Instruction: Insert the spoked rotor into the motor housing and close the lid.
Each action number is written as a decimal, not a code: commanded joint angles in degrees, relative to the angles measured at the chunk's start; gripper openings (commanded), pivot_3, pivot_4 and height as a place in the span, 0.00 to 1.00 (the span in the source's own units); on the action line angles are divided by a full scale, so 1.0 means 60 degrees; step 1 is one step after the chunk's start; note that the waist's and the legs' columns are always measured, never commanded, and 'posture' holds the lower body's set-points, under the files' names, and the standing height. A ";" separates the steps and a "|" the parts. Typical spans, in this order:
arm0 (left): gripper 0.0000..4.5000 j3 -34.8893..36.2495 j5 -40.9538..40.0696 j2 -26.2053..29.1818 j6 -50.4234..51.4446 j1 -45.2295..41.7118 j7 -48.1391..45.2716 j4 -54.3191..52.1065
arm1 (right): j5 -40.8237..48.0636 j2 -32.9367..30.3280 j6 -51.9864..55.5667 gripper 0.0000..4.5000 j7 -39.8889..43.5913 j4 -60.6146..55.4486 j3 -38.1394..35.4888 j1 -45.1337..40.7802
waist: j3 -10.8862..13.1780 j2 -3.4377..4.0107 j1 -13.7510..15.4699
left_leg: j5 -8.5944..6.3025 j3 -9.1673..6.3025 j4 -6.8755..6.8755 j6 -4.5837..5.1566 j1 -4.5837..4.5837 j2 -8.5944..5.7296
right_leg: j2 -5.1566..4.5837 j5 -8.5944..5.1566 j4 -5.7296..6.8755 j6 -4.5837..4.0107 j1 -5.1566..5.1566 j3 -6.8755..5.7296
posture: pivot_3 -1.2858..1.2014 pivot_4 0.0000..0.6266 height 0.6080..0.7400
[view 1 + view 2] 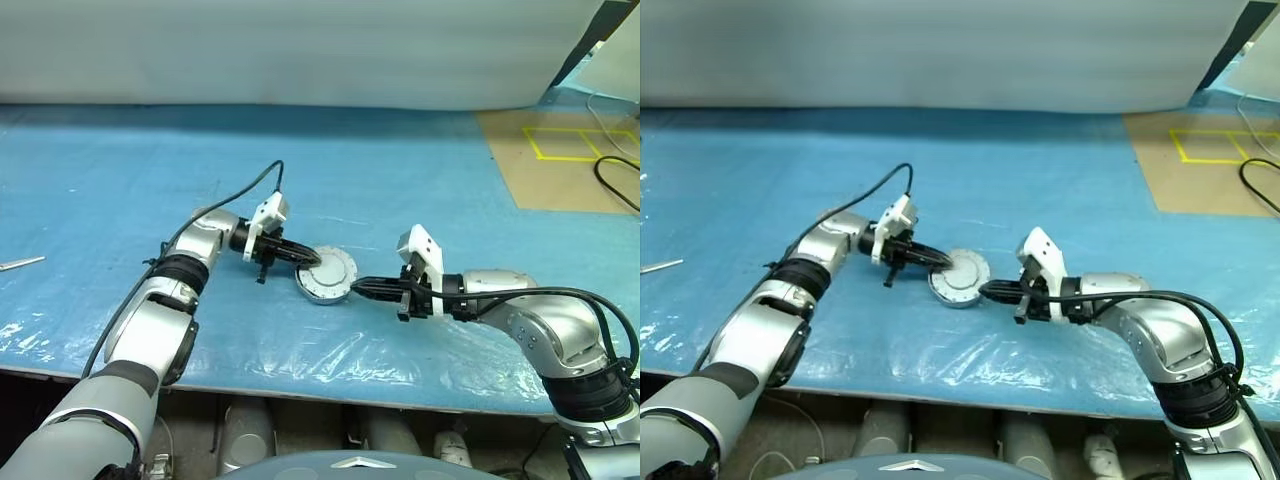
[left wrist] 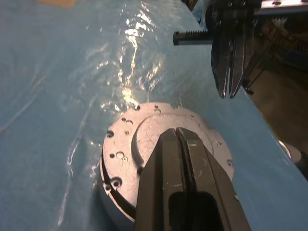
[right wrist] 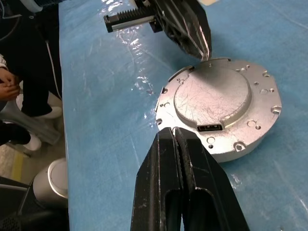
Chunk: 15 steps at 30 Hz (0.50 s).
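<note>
With both grippers shut and holding nothing, the step in hand reads as seating the lid flat on the motor housing. Left gripper (image 1: 312,259) has its black fingers pressed together, tip resting on or just over the far-left edge of the lid's raised centre; contact cannot be confirmed. Right gripper (image 1: 358,288) is likewise pinched together, tip just beside the opposite edge of the housing, apparently short of touching.

Between the two tips sits the motor housing (image 3: 243,148), lying on the blue plastic-covered surface (image 1: 420,190). Lid is down, plain grey face up, raised round centre, small screw holes around the flange, a small connector slot on the side toward the right gripper. Spoked rotor is presumably inside under the lid; not visible, so cannot be verified.

To do this well: press down with flat closed fingertips near the lid's centre, not on the rim, so the disc does not tip. Brace the other gripper against the housing side so it does not skate on the slick plastic film. Judged risk: sideways shove slides the whole unit instead of closing it. Check for an even seam around the rim before letting go.
</note>
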 commanded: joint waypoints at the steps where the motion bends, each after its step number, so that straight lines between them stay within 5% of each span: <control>1: 0.01 0.0947 -0.0954 0.0381 0.1410 0.0620 0.0574 -0.2191 | 0.0180 0.0185 -0.0301 0.00 0.0178 0.0026 -0.0005 -0.0413 | 0.0000 0.0001 -0.0042 | 0.0000 0.0000 -0.0002 0.0000 -0.0001 -0.0001 | 0.0001 0.0000 0.0000 0.0000 -0.0002 0.0000 | 0.52 0.24 1.00; 4: 0.01 0.1519 -0.1609 0.0526 0.2596 0.1694 0.1596 -0.4443 | -0.0066 0.0302 -0.0544 0.00 0.0267 0.0284 0.0252 -0.0661 | 0.0003 0.0009 -0.0073 | -0.0001 0.0005 -0.0032 -0.0002 -0.0003 0.0001 | 0.0005 -0.0002 -0.0002 -0.0003 -0.0003 -0.0001 | 0.52 0.24 1.00; 7: 0.00 0.1824 -0.2026 0.0634 0.3673 0.2886 0.2671 -0.6322 | -0.0462 0.0371 -0.0937 0.14 0.0276 0.0642 0.0542 -0.0837 | 0.0005 0.0012 -0.0069 | -0.0002 0.0005 -0.0037 -0.0003 -0.0004 0.0006 | 0.0005 -0.0008 -0.0003 -0.0011 -0.0020 -0.0011 | 0.52 0.24 1.00; 15: 0.00 0.2264 -0.2465 0.1006 0.4293 0.6327 0.4513 -0.9944 | -0.0421 0.0978 -0.1459 0.74 0.0681 0.1606 0.0703 -0.1512 | 0.0011 0.0016 -0.0170 | -0.0002 0.0008 -0.0029 0.0002 -0.0024 0.0021 | 0.0011 -0.0015 -0.0003 -0.0016 -0.0042 -0.0025 | 0.52 0.24 1.00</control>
